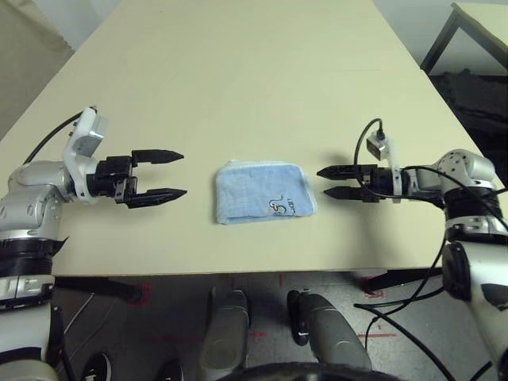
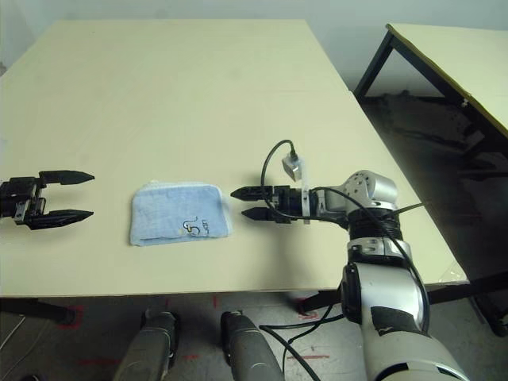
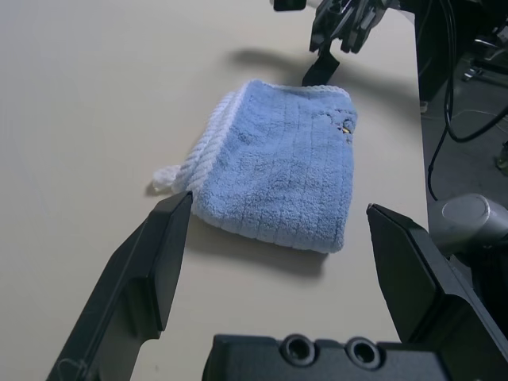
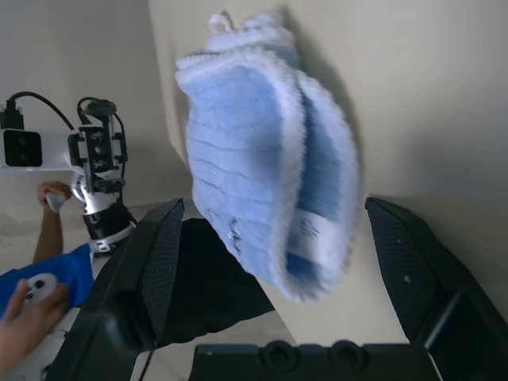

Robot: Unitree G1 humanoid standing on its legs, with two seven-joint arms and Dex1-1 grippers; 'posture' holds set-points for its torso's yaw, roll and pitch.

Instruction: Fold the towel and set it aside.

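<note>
The towel (image 1: 260, 193) lies folded into a small light-blue rectangle near the table's front edge, white stitched edging along its borders and a dark embroidered mark at its front right corner. A white label shows on the towel (image 4: 266, 178) in the right wrist view. My left gripper (image 1: 173, 174) hovers open a short way to the towel's left, fingertips pointing at it, nothing between them. My right gripper (image 1: 324, 182) stands open just right of the towel, tips close to its edge, holding nothing. The towel (image 3: 282, 171) sits ahead of the left fingers (image 3: 135, 286).
The cream table (image 1: 238, 87) stretches far back behind the towel. A second table with a black frame (image 2: 452, 63) stands off to the right. A person's hand holding a controller (image 4: 32, 298) shows in the right wrist view. Cables trail from my right wrist.
</note>
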